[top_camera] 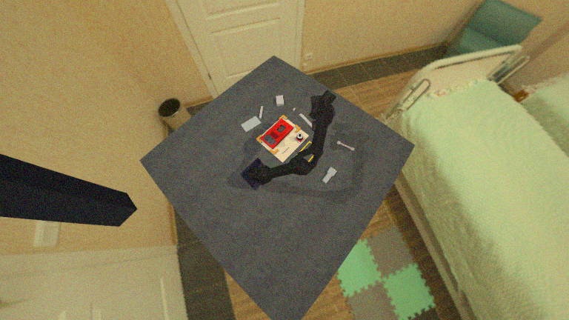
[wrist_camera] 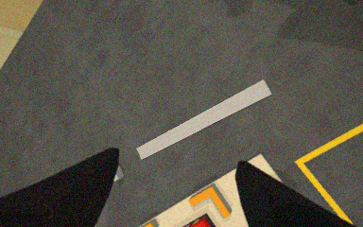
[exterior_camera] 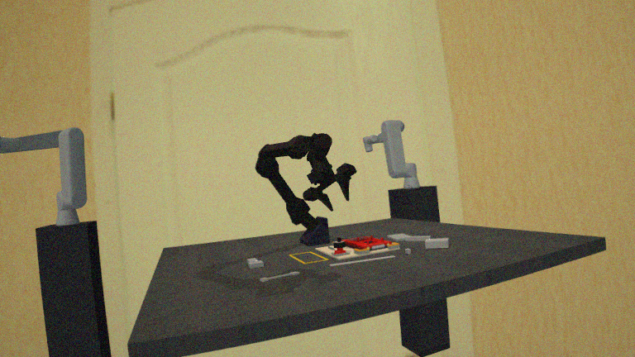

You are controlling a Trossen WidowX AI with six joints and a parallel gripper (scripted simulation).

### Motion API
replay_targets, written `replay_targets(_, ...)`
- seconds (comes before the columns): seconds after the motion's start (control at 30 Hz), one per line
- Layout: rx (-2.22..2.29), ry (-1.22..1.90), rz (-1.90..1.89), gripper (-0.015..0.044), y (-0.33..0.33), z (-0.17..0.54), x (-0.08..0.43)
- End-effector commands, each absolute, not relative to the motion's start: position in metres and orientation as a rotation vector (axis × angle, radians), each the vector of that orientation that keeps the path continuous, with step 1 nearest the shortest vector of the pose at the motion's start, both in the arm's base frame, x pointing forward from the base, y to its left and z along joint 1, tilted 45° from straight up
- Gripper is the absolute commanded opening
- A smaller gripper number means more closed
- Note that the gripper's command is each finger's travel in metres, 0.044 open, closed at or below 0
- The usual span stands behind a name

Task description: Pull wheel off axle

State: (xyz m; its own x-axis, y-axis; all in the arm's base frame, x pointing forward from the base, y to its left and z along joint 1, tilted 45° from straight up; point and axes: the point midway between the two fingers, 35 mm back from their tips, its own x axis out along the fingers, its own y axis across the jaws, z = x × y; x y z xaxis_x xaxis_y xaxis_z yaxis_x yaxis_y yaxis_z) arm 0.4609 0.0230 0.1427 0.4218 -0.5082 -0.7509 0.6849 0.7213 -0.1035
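The small black wheel sits on the upright axle above a red base, on one end of the cream board. It is out of the wrist view. The marked area, a yellow outline, lies on the table beside the board; the arm covers part of it in the top view. My gripper is open and empty, pointing down, well above the table and board. Its fingers touch nothing.
A red block sits between orange corner pieces on the board. A pale bar lies beside it. A dumbbell-shaped piece, a grey block and a flat plate lie around.
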Motion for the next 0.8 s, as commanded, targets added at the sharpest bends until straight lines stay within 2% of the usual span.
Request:
replay_targets(0.0,-0.008,1.048,-0.749,0.03,0.021,0.113,0.433)
replay_targets(0.23,-0.553,1.498,-0.645,0.03,0.011,0.073,0.368)
replay_targets(0.77,-0.567,1.51,-0.639,0.03,-0.014,0.05,0.366)
